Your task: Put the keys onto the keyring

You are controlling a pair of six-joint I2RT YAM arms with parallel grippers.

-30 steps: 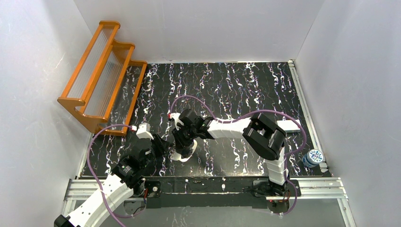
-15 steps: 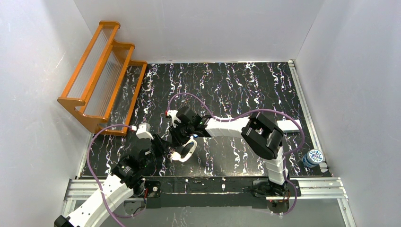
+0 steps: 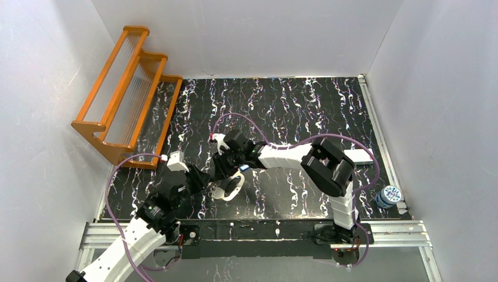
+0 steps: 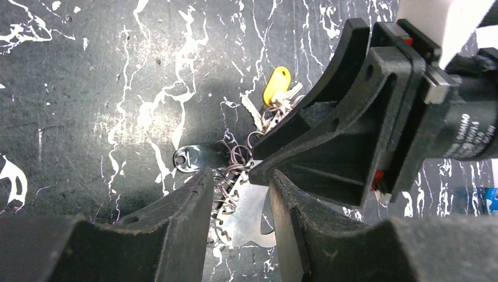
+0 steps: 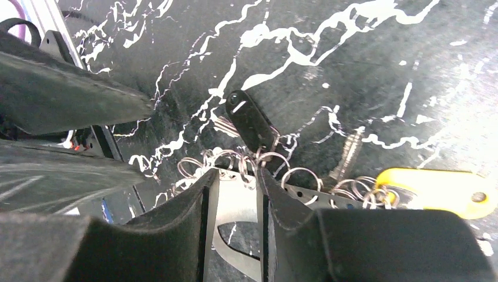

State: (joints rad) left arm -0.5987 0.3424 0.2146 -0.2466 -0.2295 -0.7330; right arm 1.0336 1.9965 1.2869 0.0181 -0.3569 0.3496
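Both arms meet near the near edge of the table (image 3: 305,106), left of centre. The left gripper (image 3: 205,178) and right gripper (image 3: 225,172) point tip to tip, almost touching. The keyring (image 5: 235,202), a flat silver plate with a cutout, lies on the table right under them.

Left wrist view: left jaws narrow, with the plate and a tangle of small rings (image 5: 352,189) showing in the gap. Can't tell if they're clamped on it or just over it. Right wrist view: right jaws narrow too, the plate filling the gap between the fingers; can't tell whether it's gripped.

A black fob (image 5: 251,120) sits just beyond the right fingertips, its end among the rings. The yellow key (image 5: 431,189) lies flat beside the plate, toward the table's far side, its ring end in the same tangle. No other key colours are clearly readable.

An orange rack (image 3: 126,94) stands at the far-left corner, well apart.
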